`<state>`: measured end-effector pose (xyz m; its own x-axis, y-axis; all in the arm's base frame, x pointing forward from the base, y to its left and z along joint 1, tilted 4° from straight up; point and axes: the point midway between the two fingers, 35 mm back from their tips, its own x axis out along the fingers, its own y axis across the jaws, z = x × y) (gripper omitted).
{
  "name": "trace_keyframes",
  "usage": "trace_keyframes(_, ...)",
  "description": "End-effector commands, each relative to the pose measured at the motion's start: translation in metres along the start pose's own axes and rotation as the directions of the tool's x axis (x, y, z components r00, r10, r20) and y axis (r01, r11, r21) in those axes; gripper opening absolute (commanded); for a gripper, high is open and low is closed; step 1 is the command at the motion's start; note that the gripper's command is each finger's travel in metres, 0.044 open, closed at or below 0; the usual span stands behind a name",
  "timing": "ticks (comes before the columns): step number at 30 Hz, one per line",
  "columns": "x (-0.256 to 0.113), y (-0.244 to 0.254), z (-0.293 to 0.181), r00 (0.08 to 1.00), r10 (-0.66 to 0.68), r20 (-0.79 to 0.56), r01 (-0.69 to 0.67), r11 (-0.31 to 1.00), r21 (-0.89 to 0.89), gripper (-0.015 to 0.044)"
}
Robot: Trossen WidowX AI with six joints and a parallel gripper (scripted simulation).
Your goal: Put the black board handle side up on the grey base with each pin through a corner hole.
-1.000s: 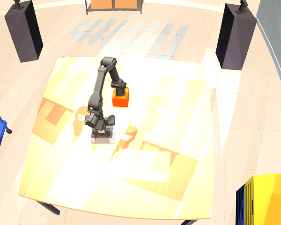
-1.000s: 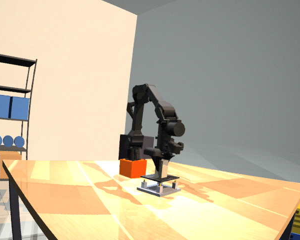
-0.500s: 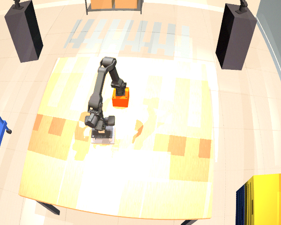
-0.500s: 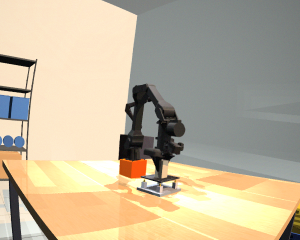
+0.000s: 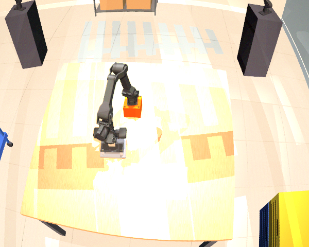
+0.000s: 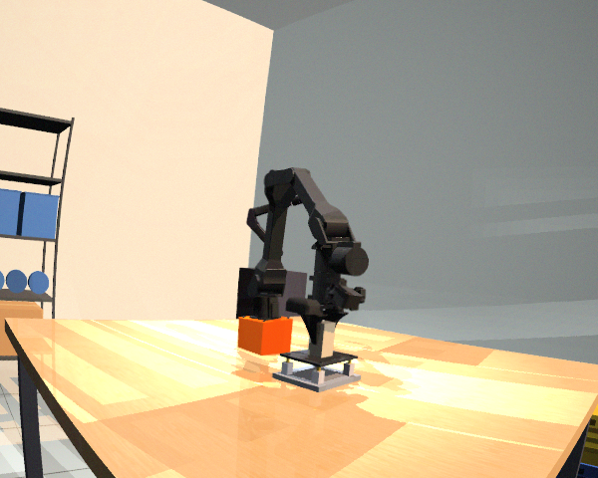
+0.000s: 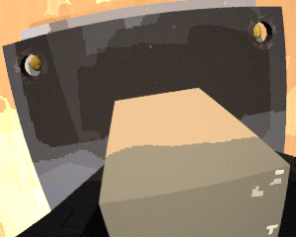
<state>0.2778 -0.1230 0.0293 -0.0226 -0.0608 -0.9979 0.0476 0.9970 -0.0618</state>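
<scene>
Clamped on the board's pale square handle, the gripper points downward, its fingers held apart by the handle's width.

Largest is the wooden table. On it the black arm rises from an orange block; in the top view the work sits at that block's 7 o'clock.

Next comes the grey base, upright on the table. The black board is above it, close to level, handle side up. In the exterior view a gap shows over the posts at 8, 6 and 4 o'clock.

The handle stands upright in the grip.

Smallest, the gold pins show through wrist-view holes at 10 and 2 o'clock, towards 3 and 9 o'clock within them. Whether any tip has entered I cannot tell; the other two holes are hidden.

Grasping, carrying and rough alignment look done; fine centring, lowering onto all four posts, release and retreat remain.
</scene>
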Motion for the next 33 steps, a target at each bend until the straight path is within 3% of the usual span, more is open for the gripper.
trace_keyframes(1, 0.002, 0.0, 0.0, 1.0, 0.0, 0.0, 0.0, 1.0, -0.007, 0.0)
trace_keyframes(6, 0.004, 0.0, 0.001, 1.0, 0.0, 0.0, 0.0, 1.0, -0.007, 0.0)
trace_keyframes(23, -0.001, 0.0, 0.001, 1.0, 0.0, 0.0, 0.0, 1.0, -0.002, 0.044)
trace_keyframes(33, -0.039, 0.0, 0.001, 1.0, 0.002, 0.0, -0.002, 1.0, -0.002, 0.044)
